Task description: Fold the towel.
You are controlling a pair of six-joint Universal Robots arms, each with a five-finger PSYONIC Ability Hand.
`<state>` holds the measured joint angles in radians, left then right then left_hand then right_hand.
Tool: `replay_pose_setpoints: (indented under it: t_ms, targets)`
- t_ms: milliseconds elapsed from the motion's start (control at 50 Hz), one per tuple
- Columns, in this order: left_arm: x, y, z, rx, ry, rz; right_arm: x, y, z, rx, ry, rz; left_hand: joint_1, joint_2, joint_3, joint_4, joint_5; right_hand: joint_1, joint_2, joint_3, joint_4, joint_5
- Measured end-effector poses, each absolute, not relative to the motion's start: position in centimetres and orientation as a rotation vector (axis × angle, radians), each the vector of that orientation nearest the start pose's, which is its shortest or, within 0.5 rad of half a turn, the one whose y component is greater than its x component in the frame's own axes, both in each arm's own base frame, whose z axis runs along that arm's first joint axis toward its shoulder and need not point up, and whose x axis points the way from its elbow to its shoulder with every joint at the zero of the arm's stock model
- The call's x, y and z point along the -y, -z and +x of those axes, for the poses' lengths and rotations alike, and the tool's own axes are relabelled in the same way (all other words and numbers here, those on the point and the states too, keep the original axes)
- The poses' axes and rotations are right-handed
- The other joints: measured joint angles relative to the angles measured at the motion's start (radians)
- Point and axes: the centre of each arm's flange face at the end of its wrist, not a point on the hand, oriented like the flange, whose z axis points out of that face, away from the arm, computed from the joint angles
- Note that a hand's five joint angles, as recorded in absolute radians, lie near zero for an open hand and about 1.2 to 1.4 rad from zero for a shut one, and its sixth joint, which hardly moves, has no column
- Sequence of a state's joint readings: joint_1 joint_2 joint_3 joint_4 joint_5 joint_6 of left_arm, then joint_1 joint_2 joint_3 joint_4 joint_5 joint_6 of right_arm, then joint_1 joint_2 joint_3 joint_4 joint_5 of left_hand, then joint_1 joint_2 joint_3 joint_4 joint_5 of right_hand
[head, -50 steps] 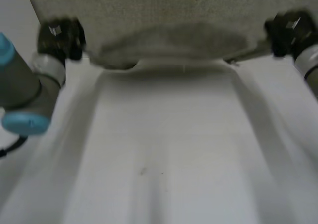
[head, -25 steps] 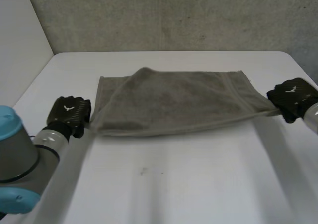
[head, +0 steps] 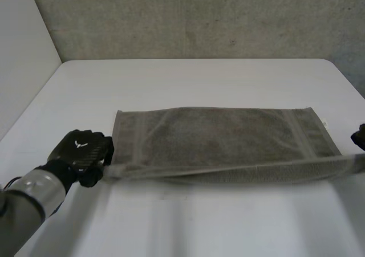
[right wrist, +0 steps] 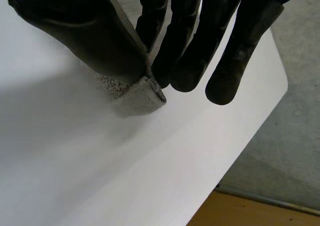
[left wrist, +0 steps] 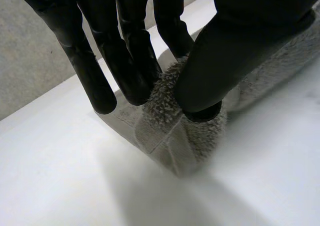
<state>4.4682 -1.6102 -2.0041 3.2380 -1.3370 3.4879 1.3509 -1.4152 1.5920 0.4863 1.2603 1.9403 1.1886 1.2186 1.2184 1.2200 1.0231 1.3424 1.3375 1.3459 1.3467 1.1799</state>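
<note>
A grey-brown towel (head: 222,137) lies spread across the middle of the white table (head: 199,80), its near edge lifted and stretched taut. At the towel's near left corner, my left hand (head: 80,154) pinches the cloth between thumb and fingers. The left wrist view shows that corner (left wrist: 175,136) bunched between the thumb (left wrist: 215,70) and the fingers (left wrist: 135,60). My right hand (head: 359,136) sits at the table's right side, on the near right corner. In the right wrist view the thumb (right wrist: 85,35) and fingers (right wrist: 185,50) pinch the towel's hemmed corner (right wrist: 140,93).
A grey wall (head: 199,17) rises behind the table. The table's right edge (right wrist: 240,136) runs close under my right hand, with wooden floor (right wrist: 240,213) below it. Bare table lies in front of the towel.
Both hands have drawn the towel's held edge down and toward the near side. The towel, hanging a second ago, now lies flatter and wider on the table.
</note>
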Motion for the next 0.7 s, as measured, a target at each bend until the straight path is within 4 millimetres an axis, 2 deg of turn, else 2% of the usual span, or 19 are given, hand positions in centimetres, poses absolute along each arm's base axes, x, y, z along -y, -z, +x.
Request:
replay_pose_setpoints:
  t_ms: [180, 300, 420, 480, 500, 540, 560, 600, 640, 700]
  targets:
    - [28.4, -16.2, -22.8, -2.488, 1.853, 0.990, 35.2, -20.6, 13.5, -2.627, 1.609, -1.616, 0.000, 0.000, 0.000, 0.000, 0.000, 0.000, 0.000, 0.000, 0.000, 0.001]
    - [33.8, -15.7, -24.5, -2.422, 1.944, 0.960, 39.7, -18.8, 16.0, -2.635, 1.749, -1.542, 0.000, 0.000, 0.000, 0.000, 0.000, 0.000, 0.000, 0.000, 0.000, 0.001]
    - [37.9, -15.5, -26.6, -2.353, 2.056, 0.922, 42.7, -17.5, 17.7, -2.647, 1.875, -1.504, 0.000, 0.000, 0.000, 0.000, 0.000, 0.000, 0.000, 0.000, 0.000, 0.001]
    - [39.3, -15.1, -27.4, -2.334, 2.086, 0.916, 43.8, -17.2, 18.2, -2.647, 1.926, -1.496, 0.000, 0.000, 0.000, 0.000, 0.000, 0.000, 0.000, 0.000, 0.000, -0.001]
    - [39.7, -14.8, -27.6, -2.331, 2.092, 0.916, 44.3, -17.0, 18.5, -2.644, 1.947, -1.493, -0.064, -0.092, -0.093, -0.094, -0.054, 0.000, 0.000, 0.000, 0.000, -0.002]
    - [40.4, -14.2, -28.1, -2.328, 2.098, 0.917, 45.0, -16.7, 18.9, -2.637, 1.986, -1.489, -0.376, -0.410, -0.404, -0.409, -0.391, -0.295, -0.301, -0.293, -0.296, -0.286]
    - [40.5, -14.1, -28.1, -2.328, 2.099, 0.918, 45.2, -16.7, 19.0, -2.635, 1.994, -1.489, -0.450, -0.486, -0.479, -0.485, -0.471, -0.383, -0.390, -0.379, -0.360, -0.375]
    - [40.9, -13.5, -28.4, -2.328, 2.100, 0.920, 45.8, -16.4, 19.3, -2.634, 2.030, -1.480, -0.795, -0.829, -0.825, -0.828, -0.789, -0.753, -0.743, -0.723, -0.724, -0.761]
    - [41.1, -13.2, -28.6, -2.327, 2.100, 0.919, 46.3, -16.3, 19.5, -2.638, 2.062, -1.467, -0.913, -0.947, -0.942, -0.942, -0.912, -1.012, -1.019, -0.999, -0.997, -1.045]
    - [41.3, -13.2, -28.6, -2.322, 2.102, 0.907, 46.9, -16.4, 19.6, -2.645, 2.119, -1.417, -0.979, -1.016, -1.012, -1.014, -0.971, -1.097, -1.087, -1.099, -1.084, -1.118]
